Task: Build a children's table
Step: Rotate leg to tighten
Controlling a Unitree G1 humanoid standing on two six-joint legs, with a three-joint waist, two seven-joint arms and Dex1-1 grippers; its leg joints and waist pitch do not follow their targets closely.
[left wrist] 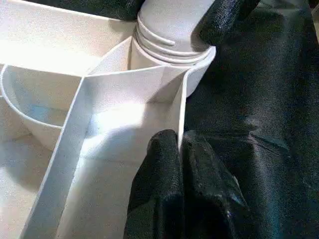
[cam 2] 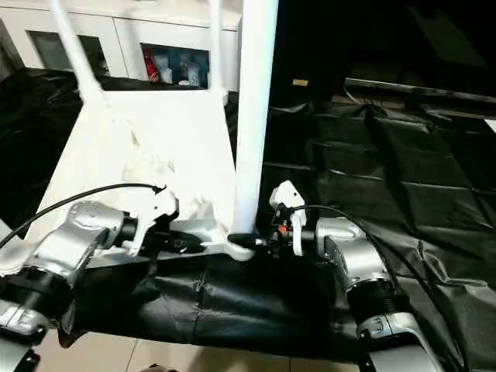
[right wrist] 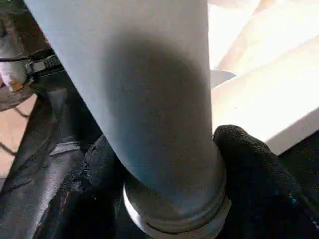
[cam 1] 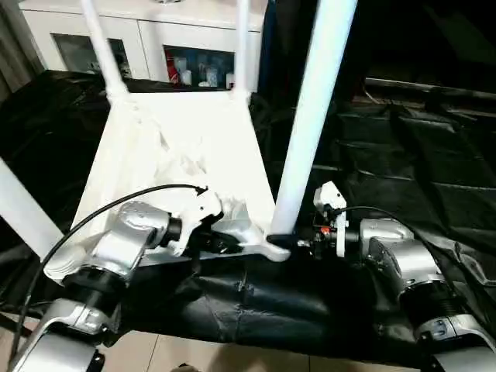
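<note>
The white table top (cam 1: pixel 178 147) lies upside down on black sheeting, ribbed underside up. Two legs stand in the far corners (cam 1: pixel 101 46) (cam 1: pixel 242 43), and another rises at the near left (cam 1: pixel 23 209). A fourth leg (cam 1: pixel 314 101) stands upright in the near right corner socket (left wrist: pixel 199 64), its ribbed base showing above the socket. My right gripper (cam 1: pixel 291 242) is shut on this leg's base, one black finger on each side (right wrist: pixel 249 164). My left gripper (left wrist: pixel 180 142) is shut on the top's rim wall (left wrist: pixel 182 109) just beside that corner.
Black sheeting (cam 1: pixel 403 155) covers the work surface, wrinkled, stretching off to the right. A white glass-door cabinet (cam 1: pixel 155 39) stands behind the table top. The surface's near edge (cam 1: pixel 232 333) lies just below my forearms, with pale floor beyond.
</note>
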